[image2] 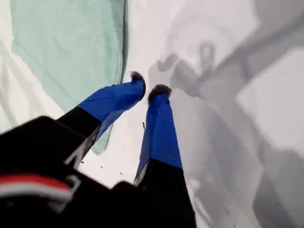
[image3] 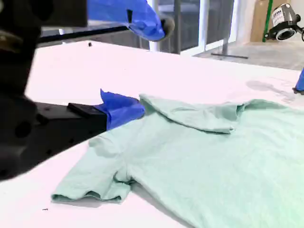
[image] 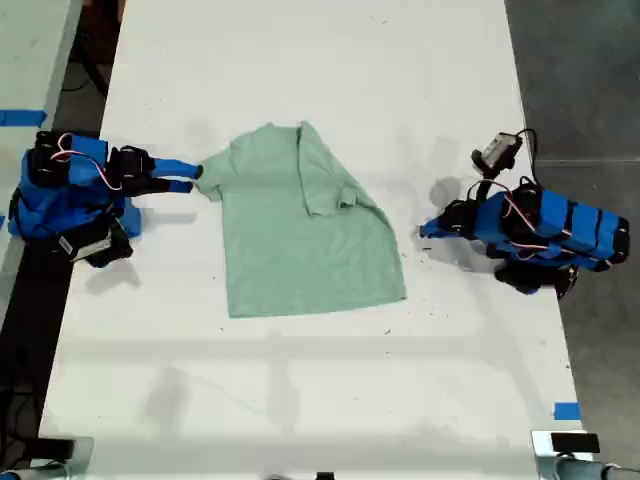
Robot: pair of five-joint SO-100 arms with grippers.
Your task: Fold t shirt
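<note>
Seen in the exterior view, my second hand (image: 192,178) sits toward 9 o'clock above the white bench (image: 300,80), its tips pointing to 3 o'clock at the t shirt (image: 300,240). They hover above the bench by the short sleeve on that side. The second wrist view shows this hand (image3: 151,66) spread wide. The lower finger (image3: 124,109) is held above the bench with its tip near the shirt's shoulder, and the upper finger (image3: 142,19) is raised well above it.

The pale green shirt lies in the middle of the bench with its collar to 12 o'clock and its hem to 6 o'clock. The sleeve side nearest 3 o'clock is folded in over the chest, so that edge runs on a slant down to the hem corner. The sleeve at 9 o'clock lies out flat.

At 3 o'clock from the shirt, my first hand (image: 425,230) points back toward 9 o'clock, near the cloth's slanted edge but apart from it. The first wrist view shows its fingers (image2: 148,84) drawn almost together, with only a sliver of bare bench between the dark tips. They hold nothing, and the shirt (image2: 66,42) lies off to one side of them. A small camera (image: 500,152) stands just at 12 o'clock of this arm. A scrap of blue tape (image: 566,411) sticks to the bench near 5 o'clock.
</note>
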